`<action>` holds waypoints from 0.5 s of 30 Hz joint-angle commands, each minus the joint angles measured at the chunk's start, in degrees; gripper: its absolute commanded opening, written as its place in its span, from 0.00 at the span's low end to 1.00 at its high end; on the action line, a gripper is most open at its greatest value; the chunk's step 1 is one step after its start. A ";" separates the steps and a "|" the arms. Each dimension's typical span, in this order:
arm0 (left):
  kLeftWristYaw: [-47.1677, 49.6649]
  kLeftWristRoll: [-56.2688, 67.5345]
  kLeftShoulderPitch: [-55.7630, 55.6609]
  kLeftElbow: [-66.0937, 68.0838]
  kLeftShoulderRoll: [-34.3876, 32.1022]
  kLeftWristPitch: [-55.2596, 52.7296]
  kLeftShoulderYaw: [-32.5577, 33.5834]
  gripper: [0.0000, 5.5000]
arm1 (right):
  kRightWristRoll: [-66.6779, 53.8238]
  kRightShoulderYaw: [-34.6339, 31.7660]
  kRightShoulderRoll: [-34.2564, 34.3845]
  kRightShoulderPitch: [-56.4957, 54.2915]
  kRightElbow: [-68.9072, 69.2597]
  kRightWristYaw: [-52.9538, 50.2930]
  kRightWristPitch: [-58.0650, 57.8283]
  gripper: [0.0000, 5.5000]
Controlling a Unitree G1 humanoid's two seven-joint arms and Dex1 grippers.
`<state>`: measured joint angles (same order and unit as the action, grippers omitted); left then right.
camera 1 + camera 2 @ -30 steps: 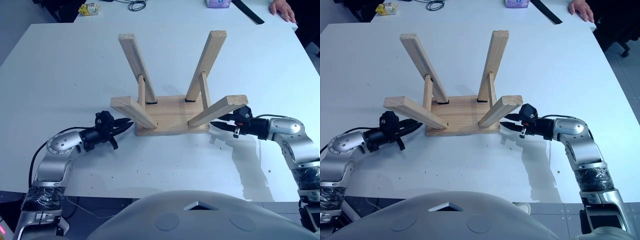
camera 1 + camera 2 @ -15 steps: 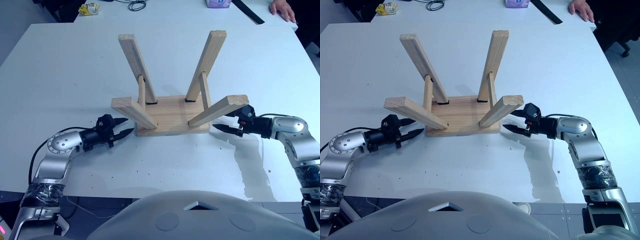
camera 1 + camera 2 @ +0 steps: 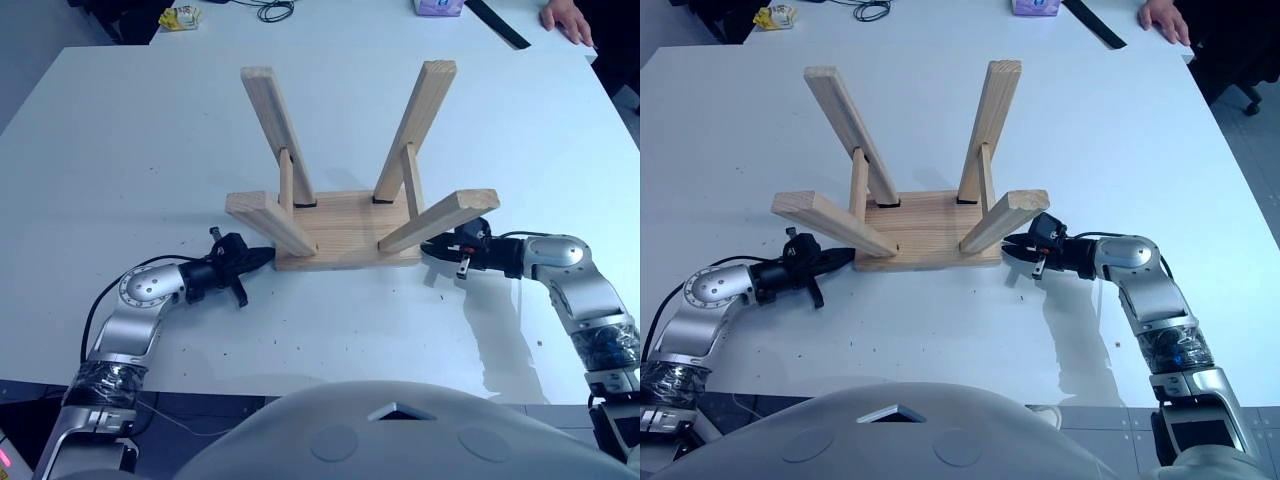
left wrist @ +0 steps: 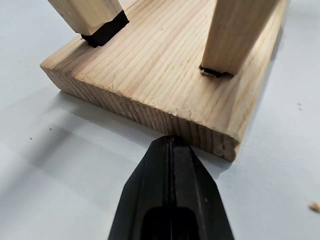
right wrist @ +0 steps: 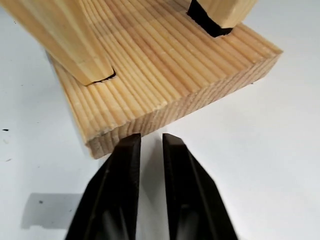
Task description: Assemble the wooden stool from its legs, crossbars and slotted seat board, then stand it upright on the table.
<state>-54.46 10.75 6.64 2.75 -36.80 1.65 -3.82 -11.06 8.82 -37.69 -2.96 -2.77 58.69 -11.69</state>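
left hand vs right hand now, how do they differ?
The left hand has its fingers pressed together; the right hand shows a narrow gap between its fingers. Left hand sits at the seat board's left end, right hand at its right end. Both lie low, tips at the board's edge.

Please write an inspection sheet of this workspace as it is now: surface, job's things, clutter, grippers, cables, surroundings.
surface: white table, small dark specks.
job's things: stool assembled, upside down, seat board flat on the table, legs up.
clutter: yellow packet past the far left corner.
grippers: left gripper shut, tip at the seat board's edge; right gripper slightly open at the opposite edge, holding nothing.
cables: black cable beyond the far edge.
surroundings: purple box, black strap beyond the far edge.
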 commanded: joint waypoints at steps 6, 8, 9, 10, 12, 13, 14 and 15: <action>-0.53 -1.55 0.20 2.49 -0.89 0.01 -0.97 0.00 | 0.12 0.90 1.39 -1.43 -0.36 0.35 -0.08 0.00; -0.30 -1.29 0.79 2.93 -1.91 -0.03 0.23 0.00 | 0.03 0.51 1.09 -1.02 -0.20 0.37 -0.03 0.00; -0.70 -1.26 1.16 3.16 -2.47 0.25 0.39 0.00 | -0.03 0.33 1.01 -0.75 -0.01 0.27 -0.08 0.00; -1.02 -1.28 1.56 3.32 -2.97 0.56 0.46 0.00 | -0.06 0.20 0.97 -0.56 0.12 0.21 -0.14 0.00; -1.53 -1.18 1.85 3.76 -3.58 0.95 0.60 0.00 | -0.11 -0.05 0.89 -0.19 0.35 0.08 -0.20 0.00; -1.60 -1.00 1.96 3.58 -3.72 0.82 0.74 0.00 | -0.08 -0.09 0.86 -0.13 0.36 0.04 -0.18 0.00; -1.64 -0.69 2.11 3.21 -3.72 0.52 0.81 0.00 | 0.07 -0.05 0.85 -0.21 0.24 -0.01 -0.05 0.00; -1.65 -0.43 2.14 2.95 -3.57 0.29 0.74 0.00 | 0.15 0.01 0.85 -0.28 0.16 0.00 0.02 0.00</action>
<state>-55.55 11.50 7.26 4.79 -39.66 3.80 -2.39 -10.91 8.93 -36.69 -3.16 -3.22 58.59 -11.79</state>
